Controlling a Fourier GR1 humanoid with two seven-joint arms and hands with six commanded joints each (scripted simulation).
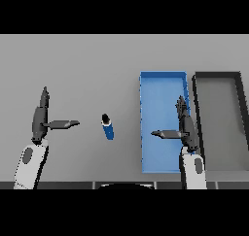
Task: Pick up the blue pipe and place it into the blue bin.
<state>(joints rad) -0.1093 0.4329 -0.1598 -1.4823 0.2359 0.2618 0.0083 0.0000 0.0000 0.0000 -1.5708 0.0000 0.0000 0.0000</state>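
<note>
You are looking down at a flat grey table [87, 60]. On it, a bit left of the middle, lies the blue pipe [108, 127]. It is short and round, bright blue, with a dark end that points away from you. It lies a little slanted and nothing touches it.

To the right of the pipe sits the blue bin [146, 133]. It is a long box with low walls, and its inside is the same blue. Just beside it, further right, is a dark bin [197, 84] with black walls and a grey floor. The two bins stand side by side, very close.

Your left hand [40, 118] is on the left side of the table, near the pipe but apart from it. Its fingers are straight and point away from you, and its thumb sticks out toward the pipe. It holds nothing.

Your right hand [186, 126] hangs over the right edge of the blue bin. Its fingers are straight too, thumb pointing left, and it holds nothing.

The table between the pipe and the blue bin is bare.
</note>
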